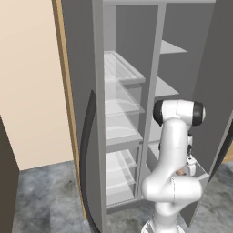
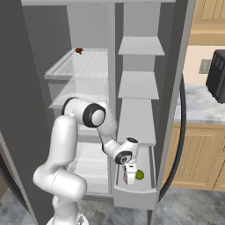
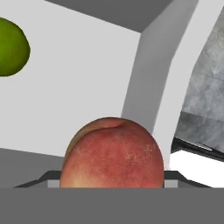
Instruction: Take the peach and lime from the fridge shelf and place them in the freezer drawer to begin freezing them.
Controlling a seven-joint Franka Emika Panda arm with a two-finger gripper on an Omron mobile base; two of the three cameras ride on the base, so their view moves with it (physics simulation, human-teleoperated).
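Low at the right of the left base view, the hand (image 1: 189, 167) dips into the freezer drawer (image 1: 201, 175). From the right base view, the lime (image 2: 139, 175) lies in that drawer beside it. Up close, the peach (image 3: 113, 153) sits gripped between the fingertips.

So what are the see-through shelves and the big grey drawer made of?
The clear flat shelves look like glass or clear plastic: the grey fridge wall shows through them, and their rims are pale. The plain grey box-like drawer looks like matte plastic, opaque and dull, though the rendering leaves that open.
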